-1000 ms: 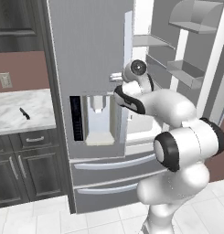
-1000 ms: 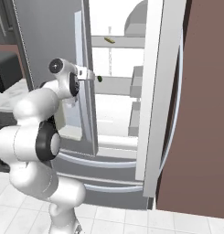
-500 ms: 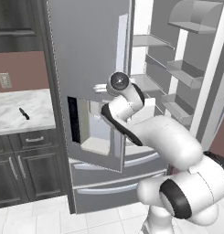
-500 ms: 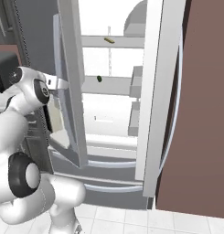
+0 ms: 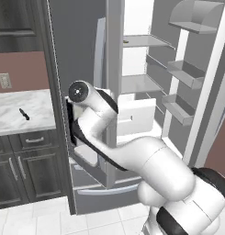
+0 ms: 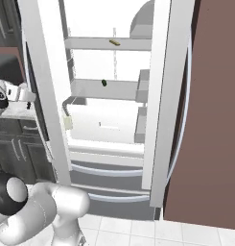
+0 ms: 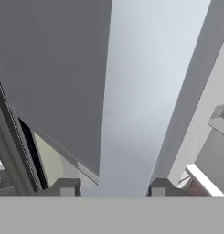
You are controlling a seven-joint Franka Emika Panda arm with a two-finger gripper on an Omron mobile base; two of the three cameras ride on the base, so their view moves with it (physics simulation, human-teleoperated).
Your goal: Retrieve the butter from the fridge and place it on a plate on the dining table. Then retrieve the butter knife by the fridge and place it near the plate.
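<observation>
Swinging wider since a second ago, the fridge (image 6: 157, 96) door now gapes and I see the butter (image 6: 114, 42) on its top shelf, the butter knife (image 5: 24, 114) left of the fridge, my gripper (image 7: 114, 187) fingers apart astride the door's handle.

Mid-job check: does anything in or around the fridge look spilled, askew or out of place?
Nothing stands out. The fridge has both doors open, the butter lies on the top shelf, a small dark green item sits on the shelf below, and the butter knife lies on the counter.
</observation>
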